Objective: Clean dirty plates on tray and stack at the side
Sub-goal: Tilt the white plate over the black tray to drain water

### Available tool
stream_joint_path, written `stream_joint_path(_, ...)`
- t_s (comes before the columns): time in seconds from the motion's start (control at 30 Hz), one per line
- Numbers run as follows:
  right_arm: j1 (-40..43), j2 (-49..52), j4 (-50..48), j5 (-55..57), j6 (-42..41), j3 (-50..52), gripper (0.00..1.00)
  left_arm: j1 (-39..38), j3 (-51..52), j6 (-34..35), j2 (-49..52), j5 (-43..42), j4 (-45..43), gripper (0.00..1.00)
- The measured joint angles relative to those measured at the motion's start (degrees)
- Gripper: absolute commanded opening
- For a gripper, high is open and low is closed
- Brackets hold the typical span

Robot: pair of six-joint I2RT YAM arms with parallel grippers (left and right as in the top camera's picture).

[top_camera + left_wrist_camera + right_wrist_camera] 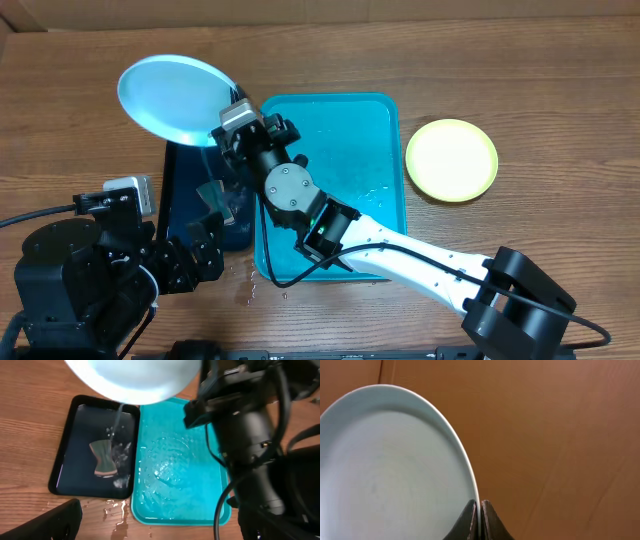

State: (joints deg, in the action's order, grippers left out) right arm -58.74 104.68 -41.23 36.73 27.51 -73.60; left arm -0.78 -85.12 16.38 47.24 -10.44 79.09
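Observation:
My right gripper (222, 135) is shut on the rim of the light cyan plate (175, 95) and holds it tilted above the far end of the black tray (185, 200). The right wrist view shows both fingers (479, 510) pinching the plate's edge (385, 470). In the left wrist view, water runs off the plate (135, 377) into the black tray (75, 450). A yellow-green plate (452, 160) lies on the table to the right. The cyan-blue tray (370, 120) is wet and holds no plates. My left gripper (190, 262) is open and empty at the black tray's near end.
A sponge (102, 458) lies in water in the black tray. Spilled water (120, 510) sits on the wood in front of both trays. The right arm (400, 250) crosses over the blue tray (175, 470). Brown cardboard lines the table's far edge.

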Motion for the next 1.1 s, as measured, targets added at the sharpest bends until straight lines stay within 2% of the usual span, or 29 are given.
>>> stream_joint_path(0.13, 0.0, 0.0, -5.46, 0.2, 5.25, 0.0, 0.04, 0.0, 0.0, 0.0, 0.02, 0.04, 0.04, 1.0)
stream_joint_path(0.3, 0.0, 0.0, -12.33, 0.22, 7.89, 0.0, 0.04, 0.0, 0.0, 0.0, 0.02, 0.04, 0.07, 1.0)
stream_joint_path(0.57, 0.0, 0.0, -12.7, 0.2, 8.74, 0.0, 0.04, 0.0, 0.0, 0.0, 0.02, 0.02, 0.09, 1.0)
stream_joint_path(0.9, 0.0, 0.0, -12.17, 0.24, 6.56, 0.0, 0.04, 0.0, 0.0, 0.0, 0.02, 0.02, 0.09, 1.0)
stream_joint_path(1.1, 0.39, 0.0, -11.87, 2.8, 0.59, 0.0, 0.04, 0.0, 0.0, 0.0, 0.0, 0.02, 0.09, 1.0)
